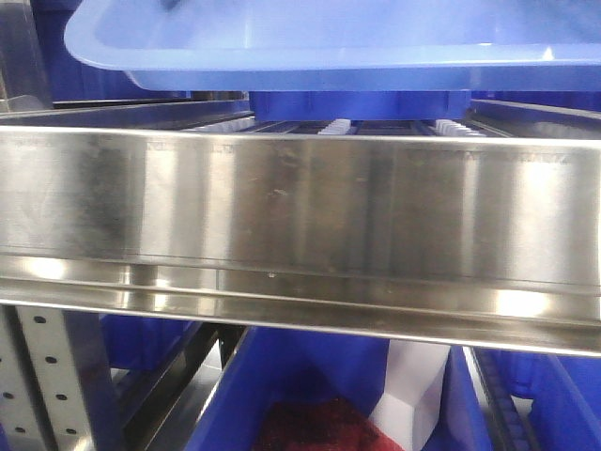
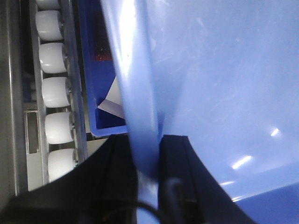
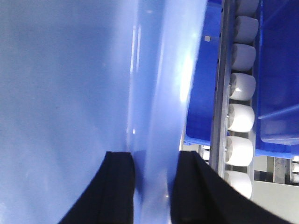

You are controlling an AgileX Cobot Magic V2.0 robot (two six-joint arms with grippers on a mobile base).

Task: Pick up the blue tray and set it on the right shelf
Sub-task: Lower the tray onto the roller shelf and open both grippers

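The light-blue tray (image 1: pixel 310 47) hangs at the top of the front view, just above and behind the right shelf's tall brushed-steel front rail (image 1: pixel 300 202). My left gripper (image 2: pixel 144 137) is shut on the tray's rolled rim (image 2: pixel 140 93), one black finger on each side. My right gripper (image 3: pixel 157 156) is shut on the opposite rim (image 3: pixel 159 93), and the tray's glossy inside (image 3: pixel 60 84) fills the left of that view. Neither arm shows in the front view.
White rollers (image 2: pixel 55 93) (image 3: pixel 240 116) in steel tracks run along the shelf beside both rims. Deep darker-blue bins (image 2: pixel 100 70) (image 3: pixel 278 70) sit below and beside the tray. A lower bin (image 1: pixel 310 376) and a perforated upright (image 1: pixel 42 376) show under the rail.
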